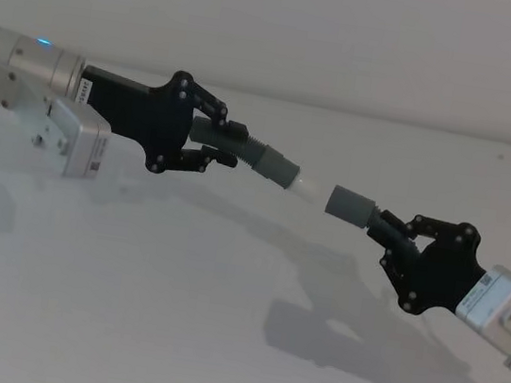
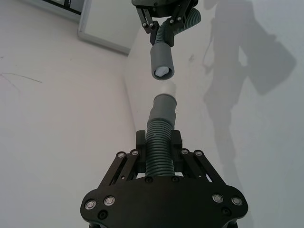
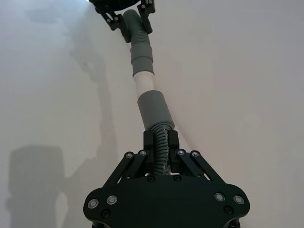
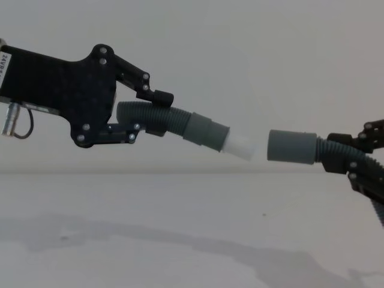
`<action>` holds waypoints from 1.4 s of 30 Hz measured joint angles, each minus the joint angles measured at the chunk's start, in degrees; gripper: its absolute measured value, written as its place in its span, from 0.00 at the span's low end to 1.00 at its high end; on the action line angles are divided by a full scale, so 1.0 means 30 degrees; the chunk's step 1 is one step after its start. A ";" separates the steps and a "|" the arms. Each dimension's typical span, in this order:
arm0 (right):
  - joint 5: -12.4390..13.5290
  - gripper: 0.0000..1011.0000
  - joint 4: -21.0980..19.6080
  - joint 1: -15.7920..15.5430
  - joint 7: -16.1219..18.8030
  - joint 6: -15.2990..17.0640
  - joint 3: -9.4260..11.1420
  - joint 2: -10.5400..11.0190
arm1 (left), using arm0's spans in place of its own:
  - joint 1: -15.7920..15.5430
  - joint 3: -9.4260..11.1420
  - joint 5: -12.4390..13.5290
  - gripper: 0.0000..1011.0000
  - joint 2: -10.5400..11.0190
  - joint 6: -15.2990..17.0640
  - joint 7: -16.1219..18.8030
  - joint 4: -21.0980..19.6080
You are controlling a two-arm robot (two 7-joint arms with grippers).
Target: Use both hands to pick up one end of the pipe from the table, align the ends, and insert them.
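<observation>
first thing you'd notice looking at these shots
Two grey pipe pieces meet nearly end to end in mid-air above the white table. The left hand grips the piece with the whitish spigot; the right hand grips the piece with the open cuff. A small gap separates the ends, so they are not yet inserted.

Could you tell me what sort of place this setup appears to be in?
Probably a bare robot test bench: a plain white table against a blank pale wall, with the left gripper and right gripper each holding a grey pipe piece above it.
</observation>
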 joint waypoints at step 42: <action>-0.0807 0.17 -0.0173 -0.0084 -0.0260 0.0926 -0.0452 -0.1272 | -0.0015 -0.0003 0.0001 0.29 0.0020 -0.0054 -0.0016 0.0001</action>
